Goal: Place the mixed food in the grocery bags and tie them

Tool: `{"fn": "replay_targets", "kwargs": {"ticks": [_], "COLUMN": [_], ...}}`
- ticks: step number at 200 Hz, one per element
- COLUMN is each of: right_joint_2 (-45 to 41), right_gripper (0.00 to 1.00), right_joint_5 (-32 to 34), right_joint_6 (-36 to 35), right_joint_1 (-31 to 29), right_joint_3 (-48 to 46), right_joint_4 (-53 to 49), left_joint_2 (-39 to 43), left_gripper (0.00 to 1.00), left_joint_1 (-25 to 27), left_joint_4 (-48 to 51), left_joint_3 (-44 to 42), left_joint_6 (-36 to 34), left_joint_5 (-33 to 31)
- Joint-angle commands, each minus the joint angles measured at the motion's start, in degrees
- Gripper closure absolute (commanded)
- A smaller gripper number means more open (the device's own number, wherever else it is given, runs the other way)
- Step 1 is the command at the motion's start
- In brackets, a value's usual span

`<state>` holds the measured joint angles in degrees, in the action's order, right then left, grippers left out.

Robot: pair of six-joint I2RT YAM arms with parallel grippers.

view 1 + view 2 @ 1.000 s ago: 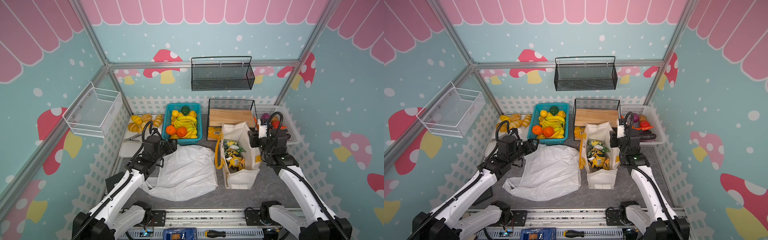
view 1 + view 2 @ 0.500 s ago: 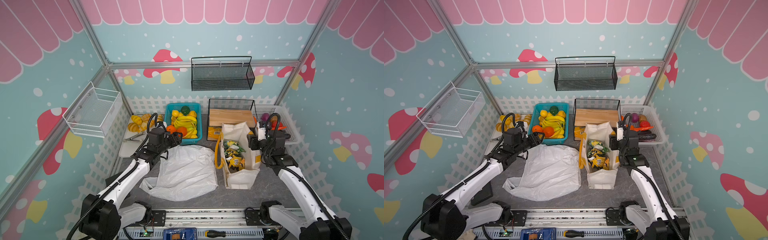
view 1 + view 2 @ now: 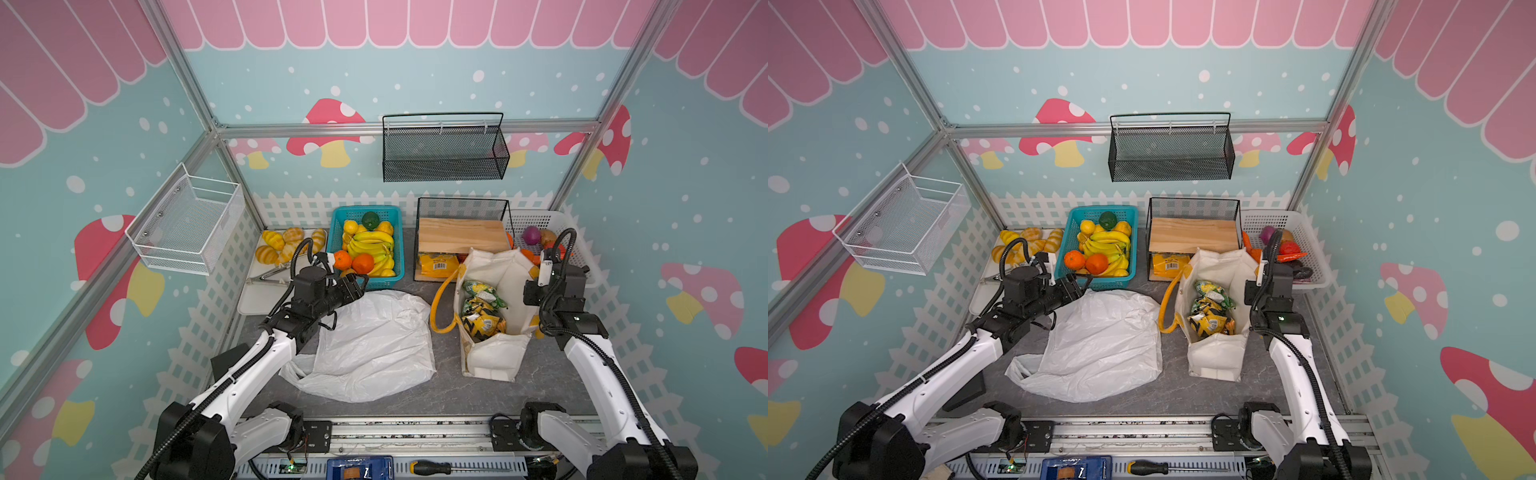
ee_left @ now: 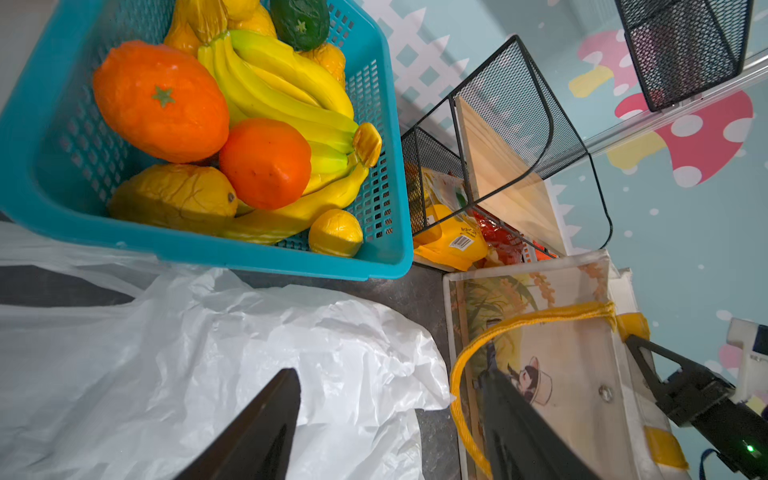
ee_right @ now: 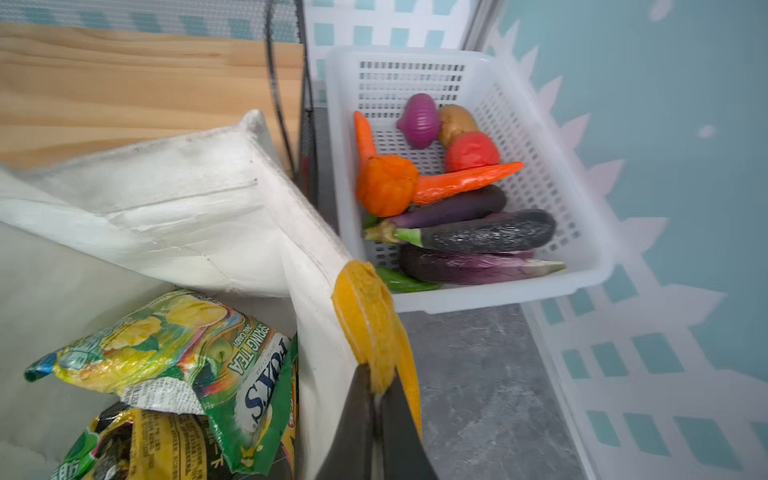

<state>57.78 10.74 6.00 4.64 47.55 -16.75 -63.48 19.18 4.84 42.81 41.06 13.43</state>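
Nearest me, the white plastic bag (image 3: 374,345) lies slumped on the table (image 3: 449,392), with nothing holding its mouth open. Beside it the canvas tote (image 3: 492,361) stands with snack packets (image 3: 482,316) inside. My right pincer (image 5: 376,399) is clamped tight on its mustard handle patch (image 5: 365,316) — I'd hold that rim taut so the mouth gapes. My left pincer (image 4: 390,376) hangs spread well apart and empty over the plastic bag's far edge, just short of the teal basket (image 3: 399,249). Farther back, oranges (image 3: 362,263) and bananas (image 3: 370,245) sit in the basket — I'd come down squarely over one orange and close gently.
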Motion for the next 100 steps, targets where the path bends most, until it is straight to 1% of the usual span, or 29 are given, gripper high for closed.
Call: {"fn": "replay_targets", "kwargs": {"ticks": [1,34,41,51,59,68,80,87,100], "right_joint_2": [1.77,8.06,8.99,9.83,10.13,10.03,8.75,7.35,4.05], "right_gripper": [0.96,0.95,0.93,0.88,0.8,0.66,0.51,0.45,0.37], "right_joint_5": [5.94,6.56,7.14,6.92,6.26,5.66,3.38,1.51,-2.44], "right_joint_6": [-2.27,-2.44,-2.32,-2.11,-1.85,-1.51,-1.28,-1.2,-1.24], "right_joint_1": [2.51,6.29,6.62,6.7,6.75,6.71,6.7,6.53,5.87], "right_joint_3": [3.32,6.41,7.2,7.93,8.3,8.64,9.04,9.01,8.54], "right_joint_4": [3.27,5.09,5.27,5.86,6.18,6.21,6.02,6.27,7.6], "left_joint_2": [1.33,1.9,2.13,2.35,2.41,2.46,2.65,2.82,3.34], "left_gripper": [0.29,0.28,0.28,0.27,0.27,0.26,0.24,0.23,0.22], "left_joint_1": [0.75,0.9,0.95,0.9,0.95,0.72,0.09,-0.73,-3.05], "left_joint_4": [-2.4,-1.28,-0.51,1.3,3.41,6.49,11.22,13.88,17.29], "left_joint_3": [-1.74,-2.25,-2.1,-1.82,-1.42,-0.9,-0.21,-0.05,-0.16], "left_joint_6": [2.23,1.37,0.67,-0.49,-1.65,-3.29,-5.07,-5.58,-6.2], "left_joint_5": [2.13,1.46,0.88,-0.61,-2.28,-4.7,-8.01,-10.12,-11.39]}}
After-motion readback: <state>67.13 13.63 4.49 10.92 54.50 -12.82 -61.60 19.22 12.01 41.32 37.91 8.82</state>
